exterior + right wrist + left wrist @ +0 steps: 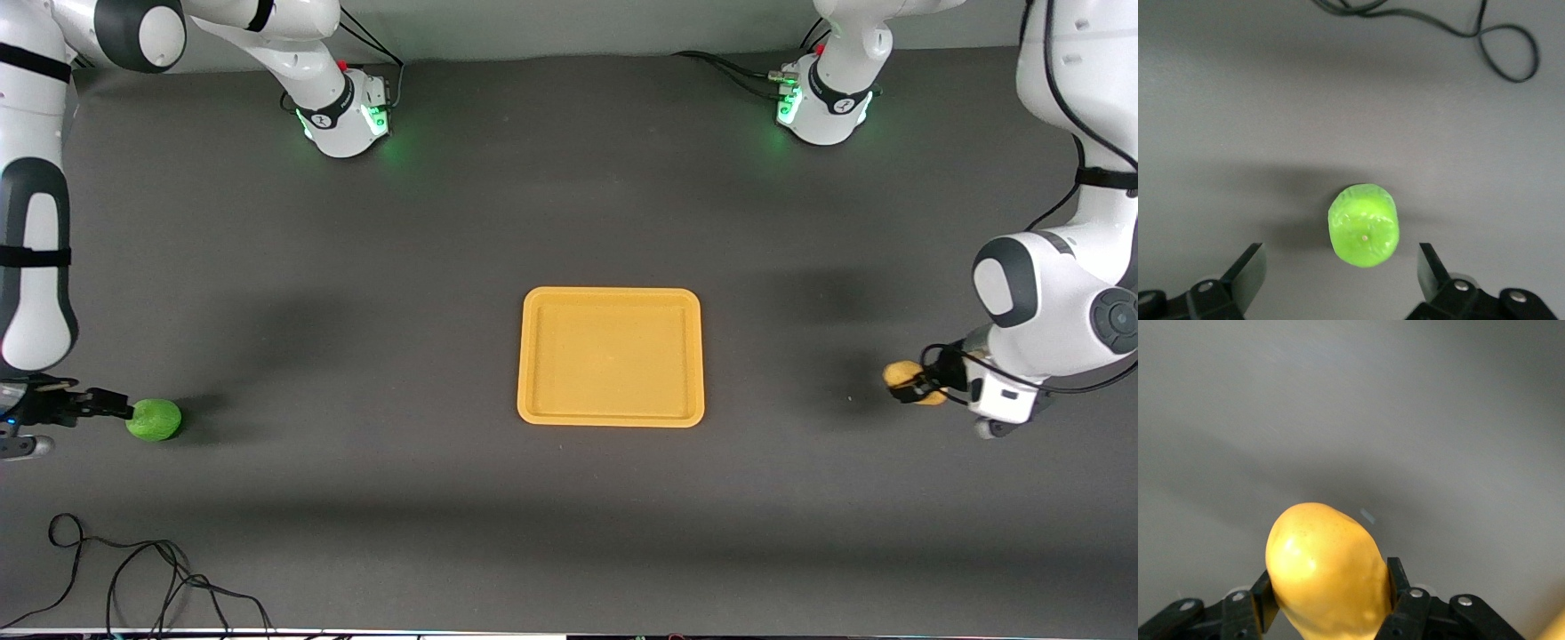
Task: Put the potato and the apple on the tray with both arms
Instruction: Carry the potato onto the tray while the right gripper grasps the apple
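Note:
The orange-yellow tray [611,356] lies empty at the table's middle. The yellow-tan potato [904,380] is at the left arm's end of the table, held in my left gripper [925,386]. In the left wrist view that gripper [1331,595] is shut on the potato [1325,567], one black finger on each side. The green apple [154,420] rests on the table at the right arm's end. My right gripper [116,406] is well above the table near it. In the right wrist view it [1340,270] is open, and the apple [1363,225] lies just ahead of the fingertips, untouched.
A black cable [133,578] loops on the table near the front camera's edge at the right arm's end, and it also shows in the right wrist view [1438,27]. The two arm bases [347,116] [822,107] stand along the edge farthest from the camera.

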